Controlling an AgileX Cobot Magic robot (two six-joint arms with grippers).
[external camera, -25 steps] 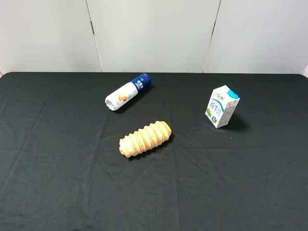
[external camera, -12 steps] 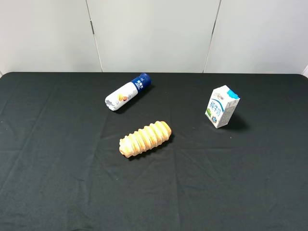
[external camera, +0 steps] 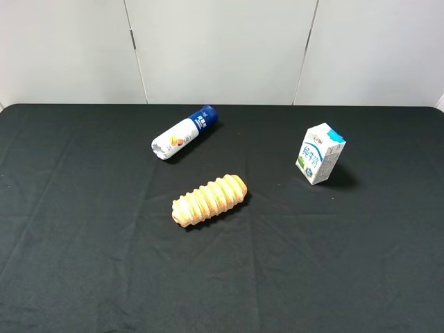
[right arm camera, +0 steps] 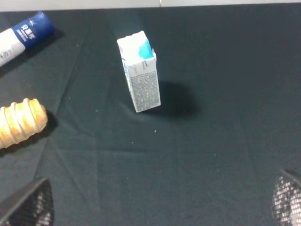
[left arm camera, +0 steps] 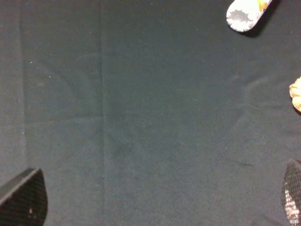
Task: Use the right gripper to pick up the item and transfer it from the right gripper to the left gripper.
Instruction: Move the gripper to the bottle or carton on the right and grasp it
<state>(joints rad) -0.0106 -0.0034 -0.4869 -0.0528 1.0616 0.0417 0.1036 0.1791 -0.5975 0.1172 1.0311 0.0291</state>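
Note:
The white milk carton (external camera: 320,153) with blue lettering stands upright on the black cloth at the right of the exterior view. It also shows in the right wrist view (right arm camera: 139,71), well ahead of my right gripper (right arm camera: 157,202), whose fingertips (right arm camera: 28,205) are spread wide and empty. My left gripper (left arm camera: 157,197) is open too, with only its fingertips (left arm camera: 23,200) showing over bare cloth. Neither gripper appears in the exterior view.
A white bottle with a blue cap (external camera: 184,133) lies on its side at the back centre. A ridged orange-tan roll (external camera: 209,200) lies in the middle. The black cloth (external camera: 83,243) covers the table; a white wall stands behind.

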